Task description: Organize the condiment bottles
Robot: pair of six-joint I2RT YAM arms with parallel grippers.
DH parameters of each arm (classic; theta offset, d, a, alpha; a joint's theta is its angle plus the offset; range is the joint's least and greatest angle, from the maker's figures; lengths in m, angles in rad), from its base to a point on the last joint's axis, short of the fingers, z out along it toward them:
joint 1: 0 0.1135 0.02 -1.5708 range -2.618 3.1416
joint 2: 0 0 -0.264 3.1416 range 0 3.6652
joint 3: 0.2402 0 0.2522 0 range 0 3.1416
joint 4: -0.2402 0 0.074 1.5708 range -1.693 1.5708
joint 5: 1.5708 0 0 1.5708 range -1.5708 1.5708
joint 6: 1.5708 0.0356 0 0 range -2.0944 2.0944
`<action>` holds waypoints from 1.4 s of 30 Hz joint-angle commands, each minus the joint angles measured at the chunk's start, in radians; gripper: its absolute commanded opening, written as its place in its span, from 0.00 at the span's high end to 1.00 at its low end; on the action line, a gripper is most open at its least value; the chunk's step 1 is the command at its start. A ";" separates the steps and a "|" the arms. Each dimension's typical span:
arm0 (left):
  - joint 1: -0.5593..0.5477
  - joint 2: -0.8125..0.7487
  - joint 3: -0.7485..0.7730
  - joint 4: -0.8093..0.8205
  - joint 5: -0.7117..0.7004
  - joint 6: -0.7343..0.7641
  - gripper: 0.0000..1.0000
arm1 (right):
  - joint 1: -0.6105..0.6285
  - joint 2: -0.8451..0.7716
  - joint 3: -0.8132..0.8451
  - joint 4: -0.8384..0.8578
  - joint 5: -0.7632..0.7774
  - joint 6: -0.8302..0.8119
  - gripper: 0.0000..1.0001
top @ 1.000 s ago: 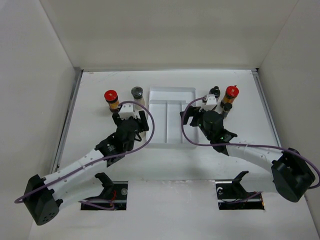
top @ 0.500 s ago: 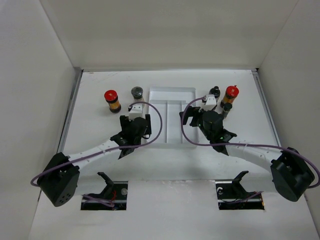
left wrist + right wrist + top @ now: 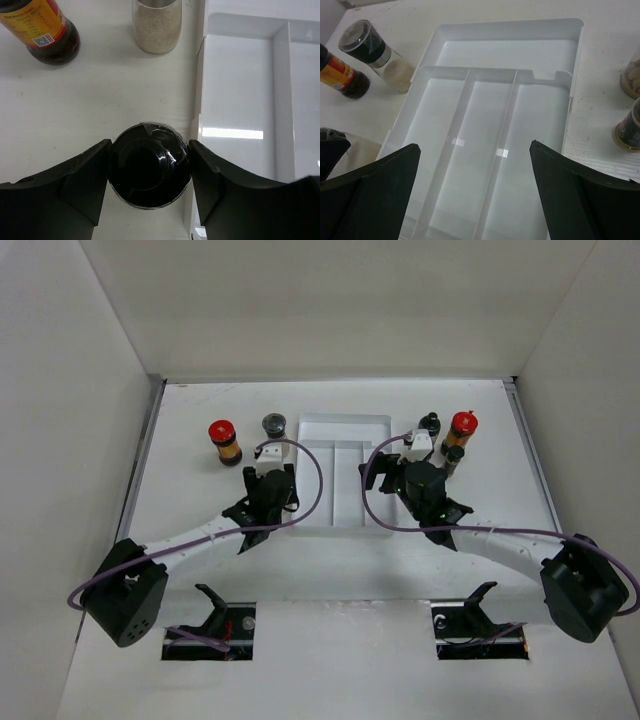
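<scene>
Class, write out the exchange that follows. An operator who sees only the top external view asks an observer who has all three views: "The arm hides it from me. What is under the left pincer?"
Observer: The left pincer is shut on a black-capped bottle, with one finger against each side of the cap.
Operator: Is that bottle inside the tray?
Observer: No. It sits just outside the left wall of the tray.
Operator: And the right pincer?
Observer: The right pincer is wide open above the tray, with nothing between its fingers.
</scene>
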 commanded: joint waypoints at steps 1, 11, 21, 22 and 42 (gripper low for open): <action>0.000 -0.063 0.087 0.085 -0.017 0.033 0.60 | 0.002 -0.006 0.019 0.046 -0.002 0.010 0.02; 0.083 0.146 0.360 0.287 0.062 0.089 0.61 | -0.007 -0.012 0.008 0.060 -0.002 0.019 0.03; 0.154 0.539 0.723 0.300 0.217 0.079 0.62 | -0.064 -0.030 -0.015 0.057 -0.002 0.057 0.03; 0.154 0.565 0.745 0.298 0.224 0.082 0.62 | -0.067 -0.033 -0.015 0.055 -0.002 0.061 0.03; 0.160 0.734 0.782 0.329 0.253 0.098 0.18 | -0.066 -0.041 -0.016 0.055 0.000 0.064 0.01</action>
